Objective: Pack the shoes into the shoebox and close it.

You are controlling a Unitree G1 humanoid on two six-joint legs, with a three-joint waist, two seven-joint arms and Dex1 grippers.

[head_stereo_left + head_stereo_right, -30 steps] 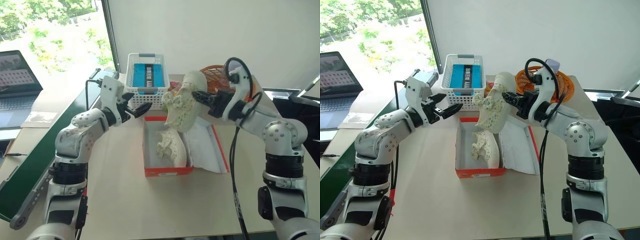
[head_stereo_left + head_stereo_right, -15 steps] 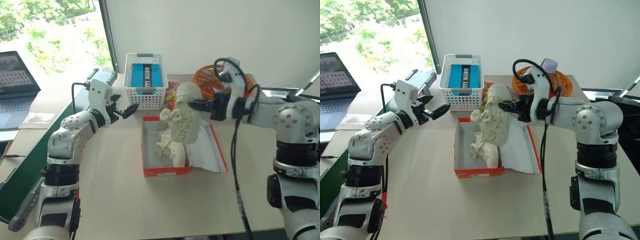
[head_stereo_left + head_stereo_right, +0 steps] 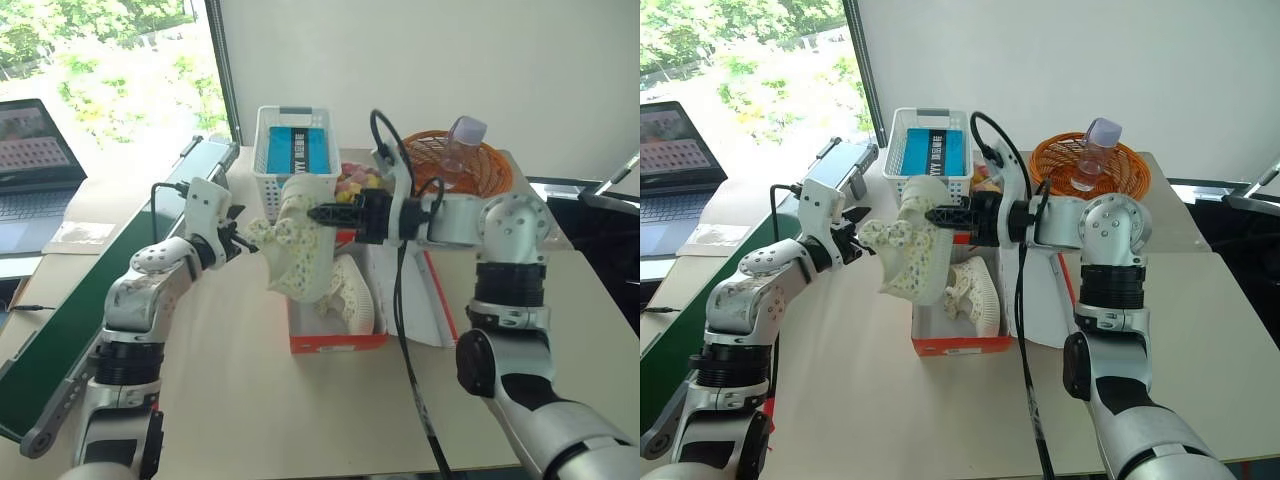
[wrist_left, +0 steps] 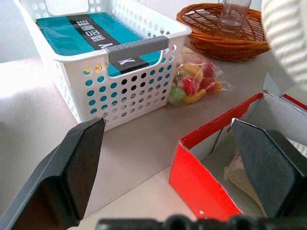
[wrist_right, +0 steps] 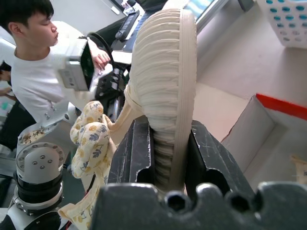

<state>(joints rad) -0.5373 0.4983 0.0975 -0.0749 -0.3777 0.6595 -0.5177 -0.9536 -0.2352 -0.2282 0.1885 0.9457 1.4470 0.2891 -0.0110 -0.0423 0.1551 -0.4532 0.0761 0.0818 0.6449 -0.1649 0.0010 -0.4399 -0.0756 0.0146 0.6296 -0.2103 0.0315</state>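
Note:
My right gripper [image 3: 318, 214] is shut on the heel end of one cream-white shoe [image 3: 298, 245]. The shoe hangs toe-down over the left wall of the red shoebox [image 3: 335, 342]. In the right wrist view the fingers [image 5: 136, 148] clamp the shoe's ribbed sole [image 5: 165, 86]. The other shoe [image 3: 352, 293] lies inside the box. The box lid [image 3: 425, 300] lies open to the right, pale side up. My left gripper [image 3: 240, 240] is open just left of the hanging shoe's knobbly trim. Its fingers [image 4: 72, 167] stand wide apart with nothing between them, and the box corner [image 4: 201, 177] is ahead.
A white lattice basket [image 3: 293, 160] holding a teal box stands behind the shoebox, with a bag of coloured sweets [image 3: 350, 180] beside it. An orange wicker basket [image 3: 455, 165] with a plastic bottle sits at the back right. A laptop [image 3: 35, 160] is at the far left. A person [image 5: 29, 72] sits off to the left.
My right gripper has swung the shoe left, from above the box's middle to over its left wall, turning it. My left gripper has drawn back slightly to the left.

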